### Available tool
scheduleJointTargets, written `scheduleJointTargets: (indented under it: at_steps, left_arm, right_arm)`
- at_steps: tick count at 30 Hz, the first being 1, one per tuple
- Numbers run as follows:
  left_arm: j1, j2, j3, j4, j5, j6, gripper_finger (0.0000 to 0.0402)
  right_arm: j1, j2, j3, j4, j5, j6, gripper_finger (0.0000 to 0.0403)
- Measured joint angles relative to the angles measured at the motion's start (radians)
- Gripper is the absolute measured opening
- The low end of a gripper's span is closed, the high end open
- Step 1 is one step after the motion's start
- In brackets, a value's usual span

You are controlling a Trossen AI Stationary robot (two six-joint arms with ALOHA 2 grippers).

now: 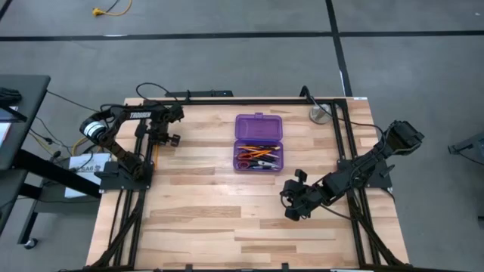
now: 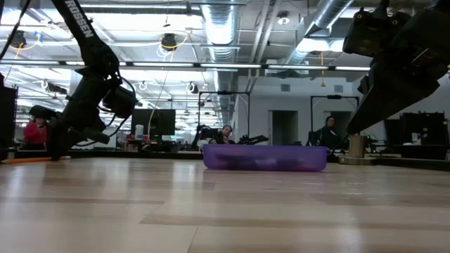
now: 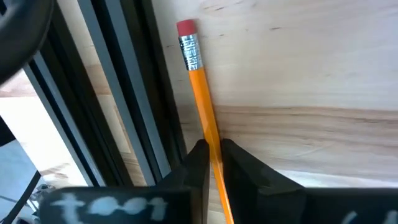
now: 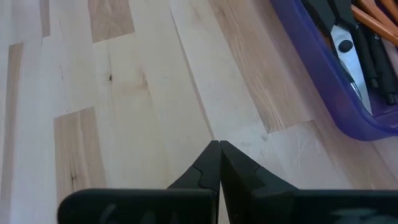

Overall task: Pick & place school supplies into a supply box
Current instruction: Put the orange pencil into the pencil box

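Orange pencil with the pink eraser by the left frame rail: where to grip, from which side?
Grip the orange pencil mid-shaft from straight above, fingers across its width. It lies flat on the wooden table close to the black frame rail, so a side approach looks blocked. The left gripper already straddles the shaft.

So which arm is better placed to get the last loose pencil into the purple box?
Left. The left gripper already has its fingers closed on the pencil at the table's left edge. The right gripper is shut and empty, over bare wood beside the supply box.
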Motion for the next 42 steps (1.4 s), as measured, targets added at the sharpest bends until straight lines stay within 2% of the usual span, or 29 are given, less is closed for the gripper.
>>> scheduleJointTargets:
  at_steps: [11,20,33,42]
  left_arm:
    - [-0.092,0.014,0.019,-0.023,-0.002,-0.002,0.0022]
    - [-0.170,0.015,0.055,-0.028,0.051,0.028,0.0018]
    - [-0.325,0.012,0.092,0.045,0.214,0.054,0.0017]
    - [-0.459,0.013,0.104,0.079,0.165,0.053,0.0013]
  right_arm:
    - [0.000,0.000,0.000,0.003,-0.026,0.000,0.0000]
    - [0.000,0.000,0.000,0.003,-0.028,0.000,0.0000]
    - [0.000,0.000,0.000,0.003,-0.077,-0.009,0.0000]
    - [0.000,0.000,0.000,0.003,-0.077,-0.010,0.0000]
